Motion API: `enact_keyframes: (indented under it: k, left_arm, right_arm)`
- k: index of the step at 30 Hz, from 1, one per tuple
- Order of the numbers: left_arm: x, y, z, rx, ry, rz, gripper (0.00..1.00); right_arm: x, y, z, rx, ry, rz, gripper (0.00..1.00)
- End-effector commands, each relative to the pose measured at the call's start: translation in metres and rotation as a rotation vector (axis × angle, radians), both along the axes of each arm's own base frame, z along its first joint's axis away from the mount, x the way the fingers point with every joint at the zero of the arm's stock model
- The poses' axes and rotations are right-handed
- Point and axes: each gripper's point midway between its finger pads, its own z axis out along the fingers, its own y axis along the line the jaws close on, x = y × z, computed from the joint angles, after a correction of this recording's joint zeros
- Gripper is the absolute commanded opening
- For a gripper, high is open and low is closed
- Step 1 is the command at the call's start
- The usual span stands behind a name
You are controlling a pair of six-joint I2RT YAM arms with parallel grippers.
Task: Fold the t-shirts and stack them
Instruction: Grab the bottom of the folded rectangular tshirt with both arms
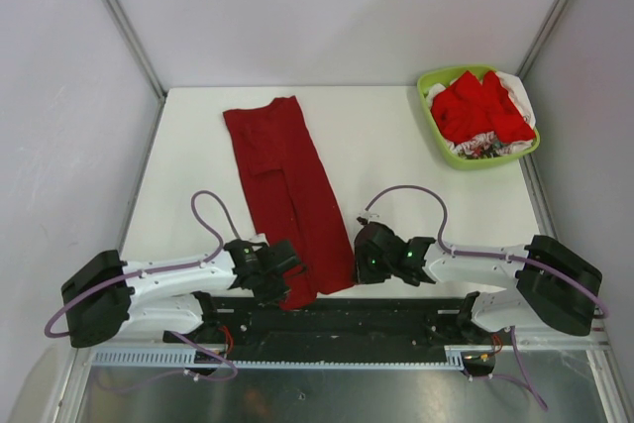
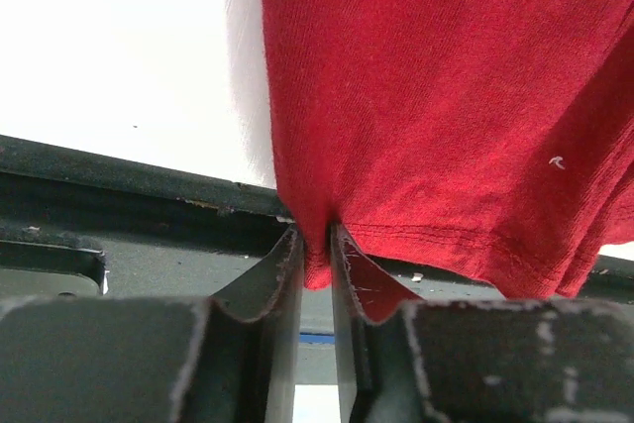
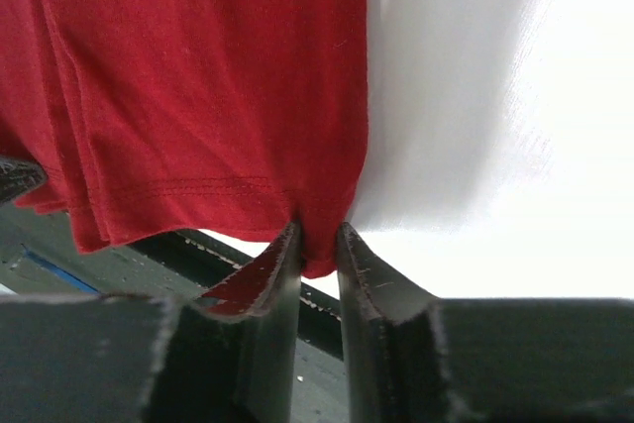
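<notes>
Lime-green basket sits at the far right corner of the white desk; black rail lines the near edge.

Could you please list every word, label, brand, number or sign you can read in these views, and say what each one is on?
None: no view shows any legible text.
crimson t-shirt: plain cloth with no print; the white fleck on it is not lettering.
patterned fabric in the green basket: too small and blurred to tell whether it carries any words.
</notes>
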Motion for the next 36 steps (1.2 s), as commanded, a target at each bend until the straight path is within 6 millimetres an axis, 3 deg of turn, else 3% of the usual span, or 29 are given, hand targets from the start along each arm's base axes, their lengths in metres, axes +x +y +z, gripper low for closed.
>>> enact_keyframes:
  k: [1,6,10,21,36]
  left_arm:
    - [0.001,-0.002,0.002,-0.015,-0.013,0.014,0.17]
    - [0.008,-0.008,0.010,-0.035,-0.047,0.004,0.03]
    - [0.015,-0.014,0.019,-0.060,-0.081,-0.001,0.00]
    - [0.042,-0.018,0.048,-0.130,-0.188,0.036,0.00]
    - [0.062,-0.013,0.083,-0.182,-0.283,0.119,0.00]
  right_arm:
    - [0.000,0.004,-0.001,0.014,0.003,-0.012,0.19]
    - [0.004,0.005,0.007,0.018,-0.019,-0.015,0.05]
    - [0.011,0.008,0.018,0.021,-0.053,-0.014,0.01]
    - [0.028,0.020,0.057,0.061,-0.150,-0.008,0.00]
    - [0.048,0.032,0.101,0.096,-0.240,-0.018,0.00]
